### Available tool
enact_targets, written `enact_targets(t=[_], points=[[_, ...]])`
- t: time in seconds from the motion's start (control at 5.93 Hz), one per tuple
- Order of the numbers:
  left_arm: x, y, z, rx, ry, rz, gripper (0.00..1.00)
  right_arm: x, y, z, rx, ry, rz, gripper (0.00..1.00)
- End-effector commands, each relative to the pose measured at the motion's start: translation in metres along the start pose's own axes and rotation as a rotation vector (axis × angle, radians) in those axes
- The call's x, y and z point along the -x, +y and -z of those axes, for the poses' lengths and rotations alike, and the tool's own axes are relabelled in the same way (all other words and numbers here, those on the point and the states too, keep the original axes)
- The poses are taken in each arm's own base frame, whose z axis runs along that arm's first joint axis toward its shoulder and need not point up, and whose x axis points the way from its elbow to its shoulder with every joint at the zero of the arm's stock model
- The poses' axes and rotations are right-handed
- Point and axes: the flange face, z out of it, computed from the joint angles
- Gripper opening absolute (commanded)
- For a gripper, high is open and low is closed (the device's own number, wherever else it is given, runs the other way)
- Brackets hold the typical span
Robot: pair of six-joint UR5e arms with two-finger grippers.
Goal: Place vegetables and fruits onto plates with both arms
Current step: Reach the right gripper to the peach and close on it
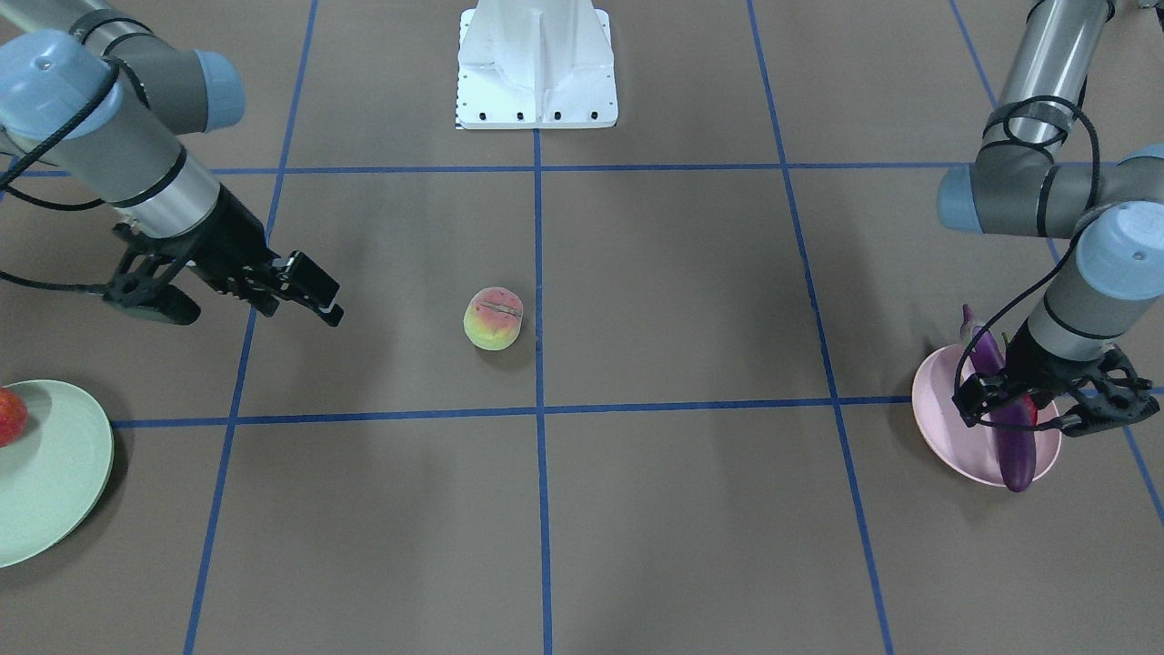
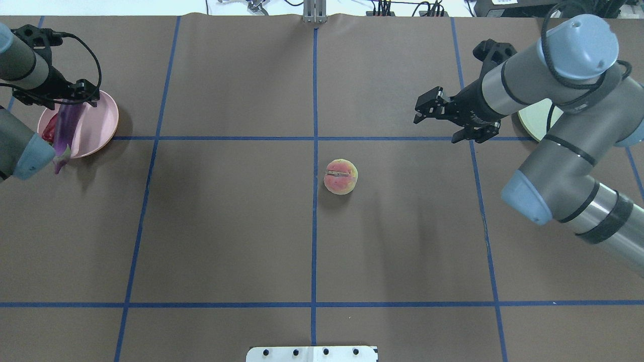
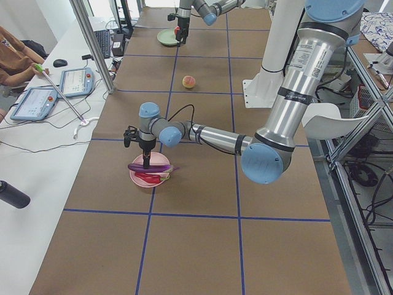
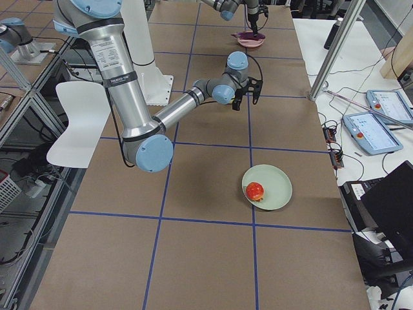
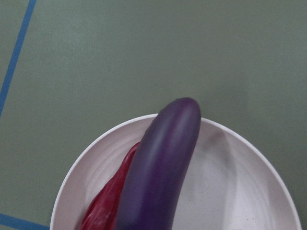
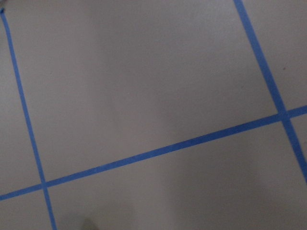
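Left gripper (image 1: 1026,417) hung at the right edge of the front-facing view, its jaws spread either side of the eggplant (image 1: 1016,459), which lay across the pink plate (image 1: 944,429) beside the red chili (image 5: 108,201). Right gripper (image 1: 259,307) hovered at upper left, also spread wide and holding nothing. Mid-frame the peach (image 1: 493,318) sat on the table (image 1: 682,300) — the orange-red fruit (image 1: 7,417) rested on the mint plate (image 1: 55,491), lower left.
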Motion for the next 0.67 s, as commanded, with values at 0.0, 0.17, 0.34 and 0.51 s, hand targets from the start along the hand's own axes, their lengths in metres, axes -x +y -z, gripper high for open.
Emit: enact_targets(t=[0.0, 0.17, 0.34, 0.51], points=[[-0.006, -0.009, 0.019, 0.013, 0.058, 0.013, 1.0, 0.042, 0.078, -0.048, -0.065, -0.012, -0.068, 1.0], [-0.017, -0.009, 0.034, 0.003, 0.087, 0.028, 1.0, 0.062, 0.109, -0.066, -0.055, -0.023, -0.135, 1.0], [-0.024, -0.006, 0.041, 0.024, 0.12, 0.047, 1.0, 0.073, 0.125, -0.077, -0.074, -0.03, -0.184, 1.0], [-0.025, -0.006, 0.042, 0.025, 0.12, 0.055, 1.0, 0.078, 0.133, -0.091, -0.104, -0.028, -0.22, 1.0]])
